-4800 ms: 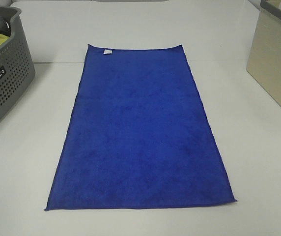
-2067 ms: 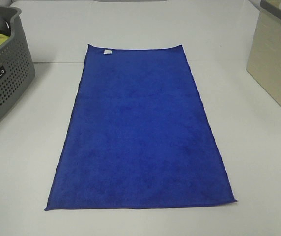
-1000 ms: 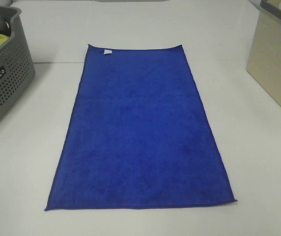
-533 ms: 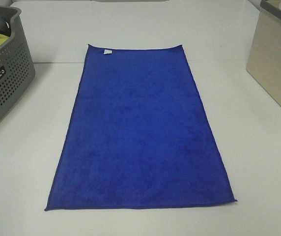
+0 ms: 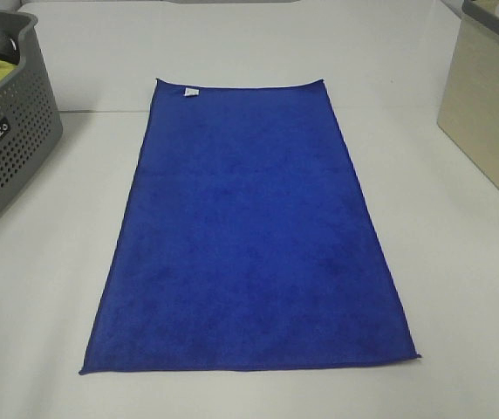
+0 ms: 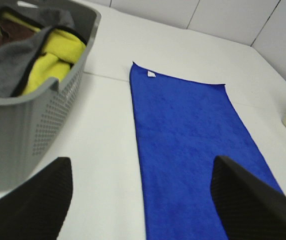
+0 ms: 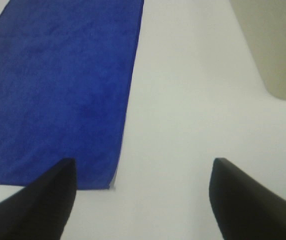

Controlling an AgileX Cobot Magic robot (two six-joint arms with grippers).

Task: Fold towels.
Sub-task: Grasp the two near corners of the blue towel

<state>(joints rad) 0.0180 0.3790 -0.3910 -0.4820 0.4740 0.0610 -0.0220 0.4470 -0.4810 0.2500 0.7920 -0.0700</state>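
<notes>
Left end effector [image 6: 140, 160], seen from its own wrist camera, stands wide open, its two dark fingers [image 6: 33, 205] spread far apart with nothing between them. It hangs above the white worktop [image 6: 108, 140], short of the near edge of the royal-blue towel [image 6: 193, 140]. The towel lies flat and unfolded, with a small white label [image 6: 151, 74] at its far corner. Beside the towel, not touching it, stands a grey perforated basket [image 6: 48, 115] holding a yellow cloth [image 6: 53, 60] and a grey cloth [image 6: 8, 65].

Right end effector [image 7: 143, 160], in the right wrist view, is likewise wide open and empty. It hangs over bare worktop just beside a near corner of the towel [image 7: 58, 90]. A beige container [image 7: 268, 45] stands well apart from the towel on its other side.

From the high exterior camera, the towel [image 5: 249, 236] lies lengthwise in the middle of the worktop [image 5: 459, 288], flat and in a single layer. Its label [image 5: 190, 92] is at the far left corner. The grey basket [image 5: 5, 148] sits at the left edge of the view with yellow-green fabric showing inside. The beige container [image 5: 489, 113] sits at the right edge. Neither touches the towel.
</notes>
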